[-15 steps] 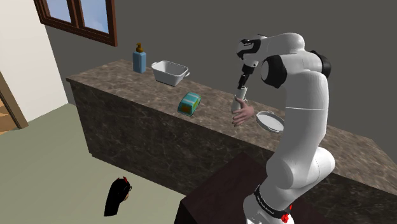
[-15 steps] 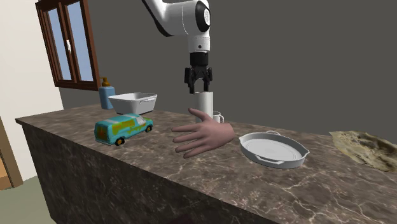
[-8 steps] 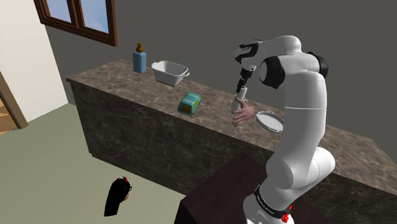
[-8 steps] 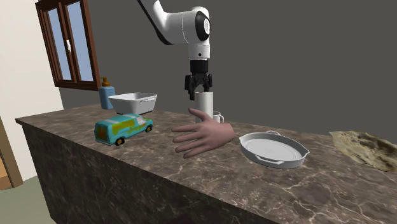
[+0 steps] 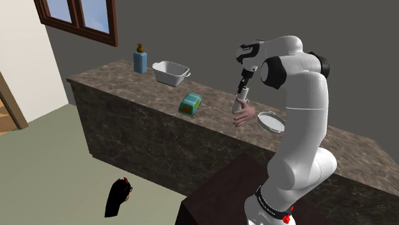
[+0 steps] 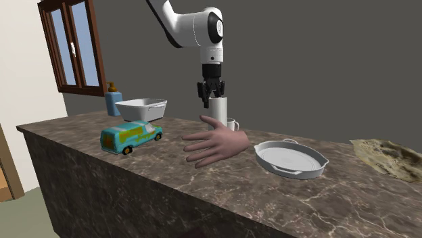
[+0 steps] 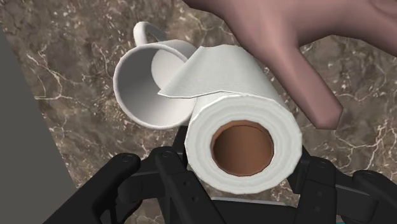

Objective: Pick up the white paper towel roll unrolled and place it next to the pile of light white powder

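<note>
A white paper towel roll (image 6: 218,112) stands upright on the dark marble counter (image 6: 155,169), just behind a flesh-coloured model hand (image 6: 216,143). My black gripper (image 6: 212,100) comes straight down over the roll's top and is shut on it. In the wrist view the roll (image 7: 229,76) shows its brown core and a loose sheet flap, with my gripper (image 7: 242,170) clasping it on both sides. In the shoulder view the gripper (image 5: 243,92) sits on the roll (image 5: 239,103). A pale, beige-tinged powder pile (image 6: 389,157) lies far off at the second exterior view's right.
A white mug (image 7: 149,83) stands close beside the roll. A white round dish (image 6: 291,159) lies between the hand and the powder. A teal toy van (image 6: 132,135), a white basin (image 6: 141,108) and a blue soap bottle (image 6: 112,99) stand further along the counter.
The gripper came down a little onto the roll's top, then its fingers closed on the roll. The roll and everything else on the counter stayed put.
</note>
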Motion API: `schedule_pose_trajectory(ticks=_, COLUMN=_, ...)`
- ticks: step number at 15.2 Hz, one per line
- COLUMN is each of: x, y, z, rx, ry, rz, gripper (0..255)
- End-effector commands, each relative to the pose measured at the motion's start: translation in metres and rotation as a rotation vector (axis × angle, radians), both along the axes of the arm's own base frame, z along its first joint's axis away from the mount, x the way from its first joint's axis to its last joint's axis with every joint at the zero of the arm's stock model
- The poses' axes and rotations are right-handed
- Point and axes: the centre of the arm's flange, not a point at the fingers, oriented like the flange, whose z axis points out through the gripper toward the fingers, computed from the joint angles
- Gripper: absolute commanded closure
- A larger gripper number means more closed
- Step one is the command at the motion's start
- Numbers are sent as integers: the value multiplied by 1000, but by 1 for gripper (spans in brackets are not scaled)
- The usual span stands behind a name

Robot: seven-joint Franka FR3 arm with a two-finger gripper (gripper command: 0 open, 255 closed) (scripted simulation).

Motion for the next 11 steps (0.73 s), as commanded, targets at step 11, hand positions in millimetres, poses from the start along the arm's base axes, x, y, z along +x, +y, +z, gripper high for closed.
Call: schedule_pose_trajectory(ticks=11, x=0, y=0, z=21, rx=0, ry=0, rz=0, gripper=255)
